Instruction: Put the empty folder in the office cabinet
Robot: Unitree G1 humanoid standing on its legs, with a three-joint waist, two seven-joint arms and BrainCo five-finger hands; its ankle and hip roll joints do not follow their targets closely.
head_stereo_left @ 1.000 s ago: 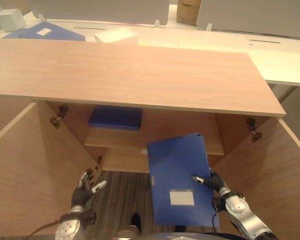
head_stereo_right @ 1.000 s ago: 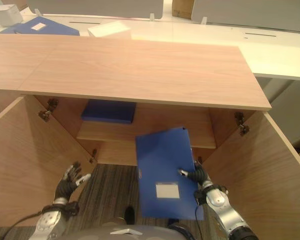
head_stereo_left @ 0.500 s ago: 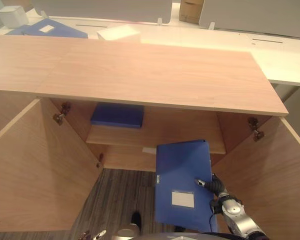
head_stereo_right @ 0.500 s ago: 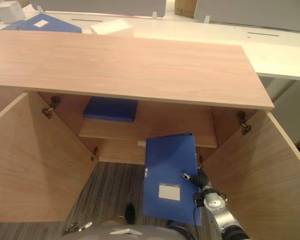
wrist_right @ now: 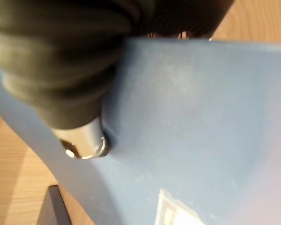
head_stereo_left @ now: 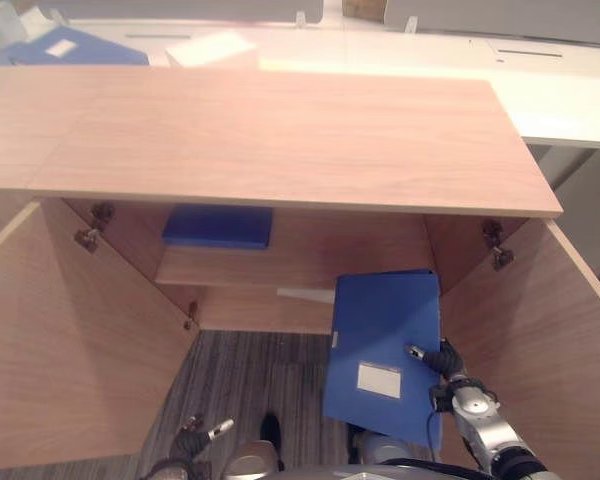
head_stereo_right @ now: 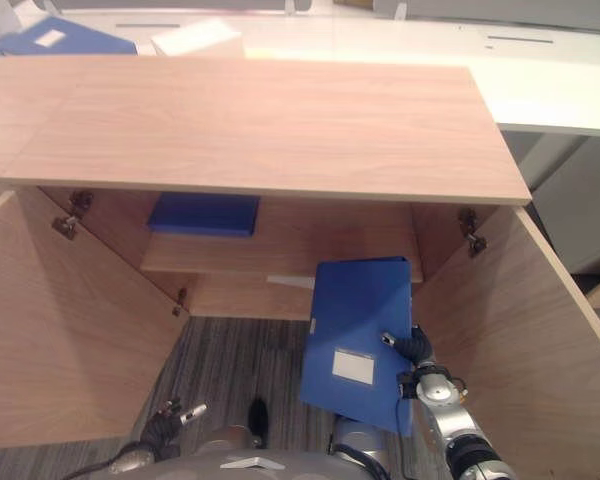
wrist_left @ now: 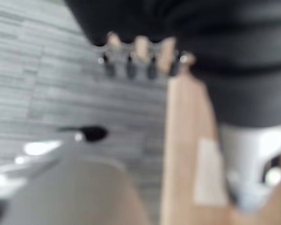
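While our left hand [head_stereo_left: 195, 440] is dropping low, seemingly relaxed, we're carrying the blue folder [head_stereo_left: 385, 350], right hand [head_stereo_left: 442, 362] pinching it, rightward and nearer the cabinet [head_stereo_left: 280, 130] opening.

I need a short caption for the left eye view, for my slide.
Right hand holds a blue folder at the open cabinet, below its shelf.

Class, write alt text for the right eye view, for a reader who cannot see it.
The right hand grips a blue folder at the open cabinet, low on its right side. Another blue folder lies on the shelf inside; the left hand hangs low.
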